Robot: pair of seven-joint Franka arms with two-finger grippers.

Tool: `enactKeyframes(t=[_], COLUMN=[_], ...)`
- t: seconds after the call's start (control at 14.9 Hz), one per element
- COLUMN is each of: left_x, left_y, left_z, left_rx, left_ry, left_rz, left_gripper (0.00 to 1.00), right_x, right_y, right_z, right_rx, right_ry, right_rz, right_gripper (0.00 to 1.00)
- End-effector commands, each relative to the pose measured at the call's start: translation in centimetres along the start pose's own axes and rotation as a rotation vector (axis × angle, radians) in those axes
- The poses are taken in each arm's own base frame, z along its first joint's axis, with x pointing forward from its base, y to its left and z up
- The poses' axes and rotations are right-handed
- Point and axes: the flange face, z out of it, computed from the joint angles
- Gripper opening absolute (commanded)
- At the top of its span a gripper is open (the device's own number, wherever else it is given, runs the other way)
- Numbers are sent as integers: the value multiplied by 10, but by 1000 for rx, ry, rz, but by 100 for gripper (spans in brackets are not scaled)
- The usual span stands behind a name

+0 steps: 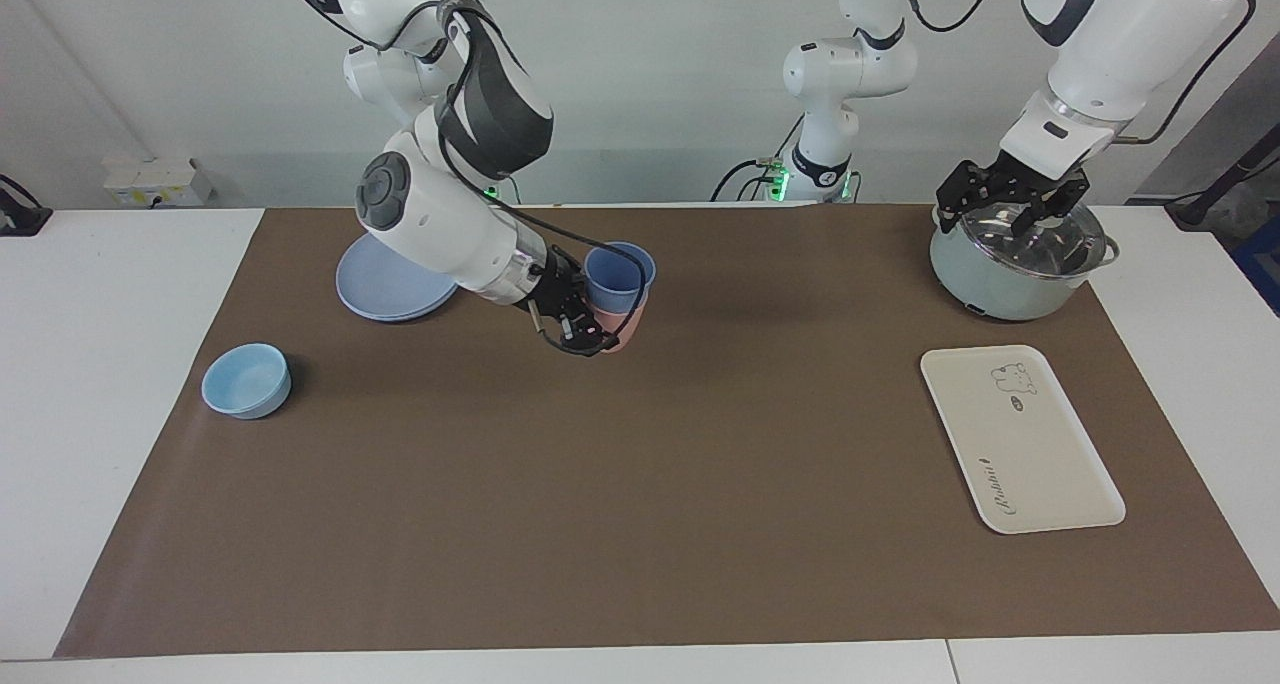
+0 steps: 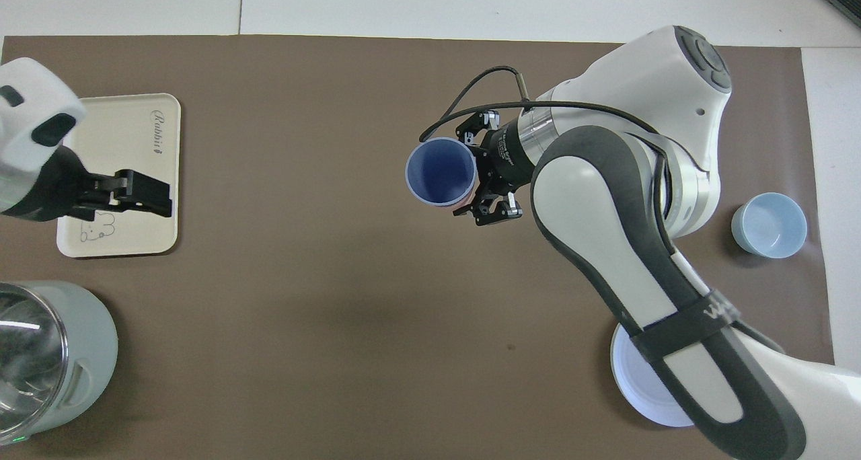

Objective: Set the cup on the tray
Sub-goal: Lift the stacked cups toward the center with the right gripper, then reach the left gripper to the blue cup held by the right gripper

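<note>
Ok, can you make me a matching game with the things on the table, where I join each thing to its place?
Things:
1. periwinkle-blue plastic cup
2. cream rectangular tray
3. round blue plate
4. light-blue bowl

Places:
A. lying under the right arm
B. toward the left arm's end, with a bear drawing on it
C. held up by the right gripper, a pink cup under it
D. alone, toward the right arm's end

Pairs: 1-C, 2-B, 3-A, 4-D
</note>
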Motion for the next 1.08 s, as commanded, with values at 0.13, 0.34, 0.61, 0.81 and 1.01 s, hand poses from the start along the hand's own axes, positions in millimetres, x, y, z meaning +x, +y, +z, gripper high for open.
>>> enactKeyframes(t=[0.13,0.34,0.61,0.81,1.01], left_x=[-43,-54,-47,-46,-47], left_y=[127,182,195,212,232], left_z=[11,15,25,39,55], left_rx=[-117,-288,-426,-436,-456], left_ry=[126,237,304,303,297], left_rz=[-218,-378,-444,-426,-434], left_gripper=[100,100,100,99,79], right_x=[1,0,0,1,1], right_y=[3,4,4,4,4], right_z=[-1,0,1,0,0], right_rx=[28,27,22,20,18], right_ry=[21,22,23,23,23], right_rz=[20,19,18,18,18], right_gripper=[0,0,0,0,0])
